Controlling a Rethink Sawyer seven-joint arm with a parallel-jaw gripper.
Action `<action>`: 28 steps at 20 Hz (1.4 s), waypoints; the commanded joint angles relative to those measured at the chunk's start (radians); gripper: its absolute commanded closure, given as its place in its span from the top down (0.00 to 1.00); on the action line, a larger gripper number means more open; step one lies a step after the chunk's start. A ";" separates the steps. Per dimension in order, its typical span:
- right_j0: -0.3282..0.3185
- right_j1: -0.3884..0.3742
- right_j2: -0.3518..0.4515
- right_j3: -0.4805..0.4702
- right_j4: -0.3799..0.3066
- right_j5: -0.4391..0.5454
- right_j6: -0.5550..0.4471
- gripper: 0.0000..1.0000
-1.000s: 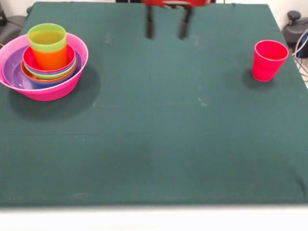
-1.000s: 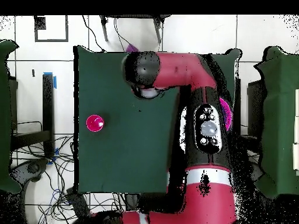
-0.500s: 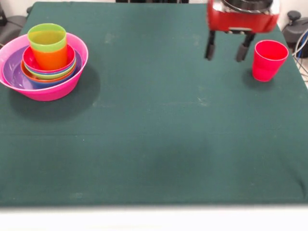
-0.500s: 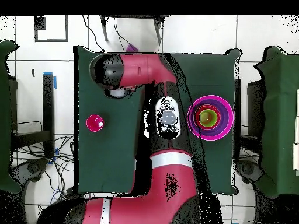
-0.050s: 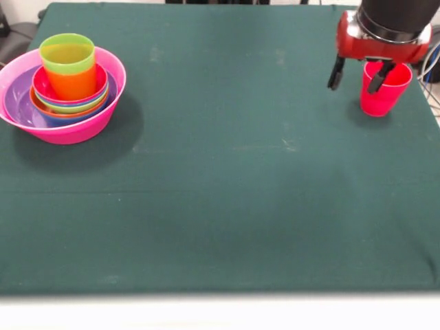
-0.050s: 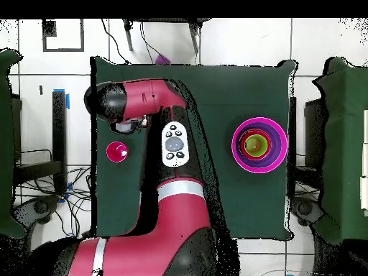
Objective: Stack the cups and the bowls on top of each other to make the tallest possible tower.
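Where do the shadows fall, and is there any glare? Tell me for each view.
Front view: the tower throws a soft shadow to its right on the cloth, and the red cup a small one to its left; no strong glare. Overhead view: the red cup shows a bright glint; shadows are hard to make out.

Tower of nested glossy plastic bowls (image 5: 62,113) — wide pink base, lime green tumbler (image 5: 67,55) over orange one on top, upright. Red-pink plastic tumbler (image 5: 382,93) — upright, alone, well apart across the tabletop.
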 commanded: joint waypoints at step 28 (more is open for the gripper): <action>0.041 -0.022 0.021 0.436 0.085 -0.385 0.168 1.00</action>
